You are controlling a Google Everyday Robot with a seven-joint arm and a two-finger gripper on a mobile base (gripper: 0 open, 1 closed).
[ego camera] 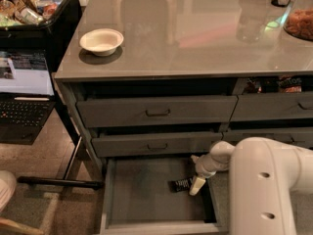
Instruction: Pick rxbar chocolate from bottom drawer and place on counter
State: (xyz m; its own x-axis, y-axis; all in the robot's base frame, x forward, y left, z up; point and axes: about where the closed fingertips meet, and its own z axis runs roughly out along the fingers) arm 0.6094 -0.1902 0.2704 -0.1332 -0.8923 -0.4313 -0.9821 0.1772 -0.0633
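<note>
rxbar chocolate (181, 184) lies flat on the floor of the open bottom drawer (142, 195), far-right area, close to the right wall. My read: light, thin, slick wrapper, slightly bendy, not fragile. Best taken across the narrow width near mid-length, since a flat-lying bar gives little edge to catch. My gripper (197, 184) hangs tip-down at the bar's right end, touching or just beside it. The jaws are wide open. Bar's right end is hidden behind the gripper and its lettering is unreadable. My arm (269, 190) blocks the drawer's far-right corner. The table (195, 38) above has free space right of the bowl (101, 41).
</note>
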